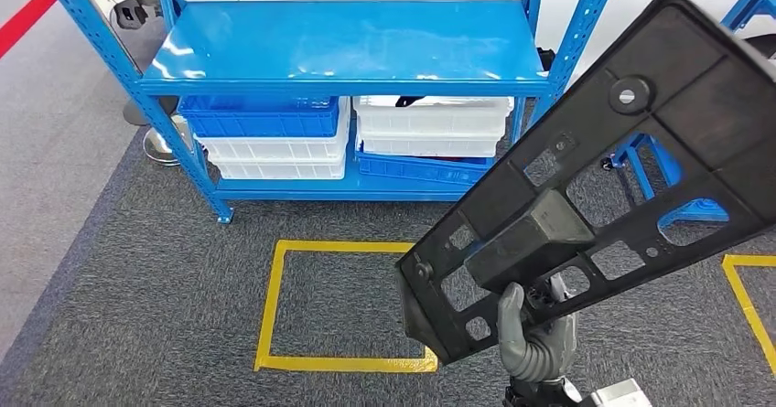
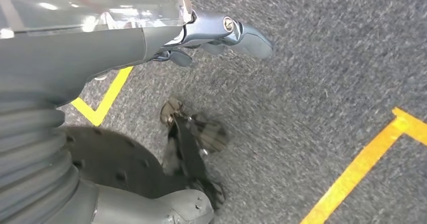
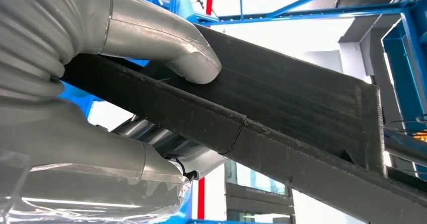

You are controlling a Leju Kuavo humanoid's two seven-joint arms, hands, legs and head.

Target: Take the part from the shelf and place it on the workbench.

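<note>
Black plastic, pierced with cut-outs and ribbed along its edges: this is the part we have to deliver, and we see it held aloft by the right hand, tilted so that its long end rises toward the upper right of the head view, clear of the blue shelf. In the right wrist view the thumb presses one face of the part while the fingers close against the other, a firm grip near the part's lower end. The left hand hangs over the grey carpet, its fingers open and extended and holding nothing. We judge the carry to be the step in hand. Since we hold it near one end, the part will tend to swing, so we should turn slowly and keep it away from the shelf posts. The workbench is not visible, so its direction cannot be judged.
</note>
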